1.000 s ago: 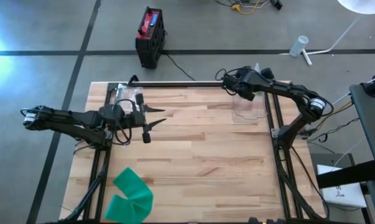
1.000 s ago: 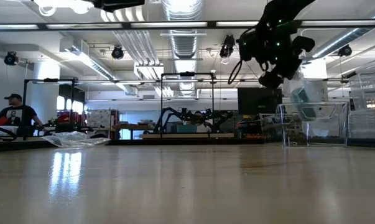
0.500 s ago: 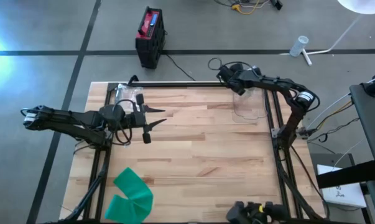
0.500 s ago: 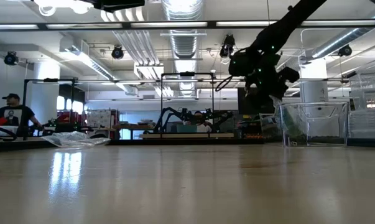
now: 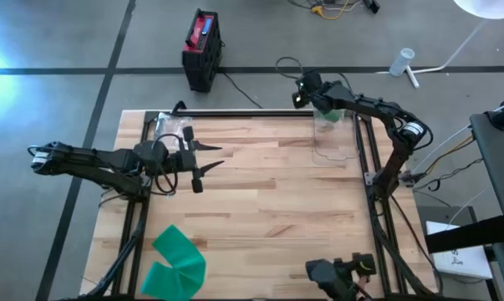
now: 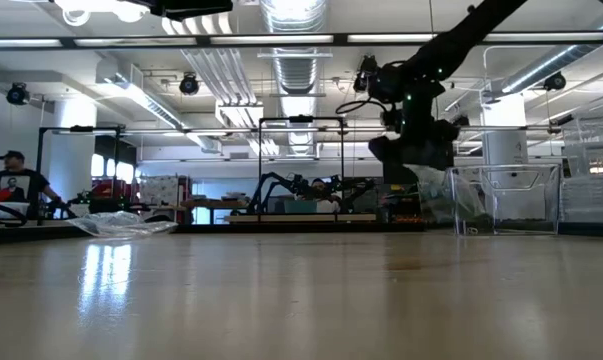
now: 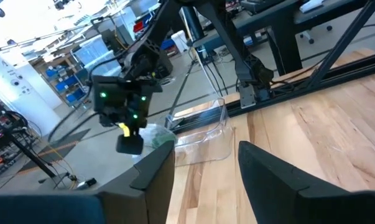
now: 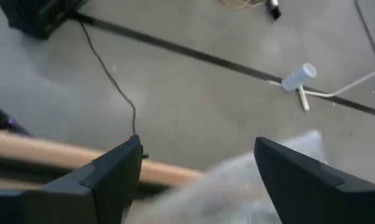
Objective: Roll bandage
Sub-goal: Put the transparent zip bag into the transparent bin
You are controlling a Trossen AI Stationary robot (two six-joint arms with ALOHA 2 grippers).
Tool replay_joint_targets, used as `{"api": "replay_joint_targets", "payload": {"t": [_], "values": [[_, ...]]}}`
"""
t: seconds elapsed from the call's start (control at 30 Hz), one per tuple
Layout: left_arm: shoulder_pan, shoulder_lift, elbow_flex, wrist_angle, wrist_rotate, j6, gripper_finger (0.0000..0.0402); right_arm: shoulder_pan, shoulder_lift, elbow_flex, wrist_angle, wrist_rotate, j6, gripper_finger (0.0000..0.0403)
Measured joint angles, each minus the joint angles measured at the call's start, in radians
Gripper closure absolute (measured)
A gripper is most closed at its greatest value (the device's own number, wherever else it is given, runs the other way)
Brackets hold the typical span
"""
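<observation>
The clear container (image 5: 336,149) stands at the far right of the bench (image 5: 268,209) and is taken as the landmark here. The right gripper (image 8: 198,149) is held in the air above the container's far end, at the far edge of the bench, and its fingers (image 8: 115,171) are seen spread wide apart. A pale green bandage (image 7: 155,135) is seen at that same far end of the container, just below the right gripper. Whether it is touched by the fingers, or lies inside the container, cannot be told. In the right wrist view only a pale blur is seen between the fingers.

The left gripper (image 5: 206,159) is held well to the left of the container, high over the bench and pointed toward it. Its fingers (image 7: 271,177) are parted, and nothing is held between them.

A crumpled plastic bag (image 5: 170,128) is found at the far left corner, well apart from the container. A green cloth (image 5: 175,259) is laid at the near left corner, farthest from the container.
</observation>
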Motion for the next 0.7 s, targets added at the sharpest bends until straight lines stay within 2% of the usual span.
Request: {"api": "replay_joint_targets", "payload": {"t": [0.13, 0.2, 0.33, 0.5, 0.7], "values": [[0.000, 0.000, 0.000, 0.000, 0.000, 0.000, 0.0241, -0.020, 0.000, 0.042, -0.021, 0.118, -0.012, 0.0092], [0.000, 0.000, 0.000, -0.004, -0.001, -0.001, 0.0244, -0.029, -0.001, 0.065, -0.062, 0.122, -0.011, 0.0094], [0.000, -0.001, 0.000, -0.007, -0.003, -0.005, 0.0241, -0.021, -0.038, 0.086, -0.141, 0.070, -0.069, 0.0103], [0.000, -0.001, 0.000, -0.031, -0.031, -0.005, 0.0227, 0.025, -0.137, 0.086, -0.300, -0.056, -0.098, 0.0116], [-0.001, -0.001, 0.000, -0.035, -0.052, -0.009, 0.0213, 0.113, -0.257, 0.084, -0.619, -0.072, 0.029, 0.0131]]}}
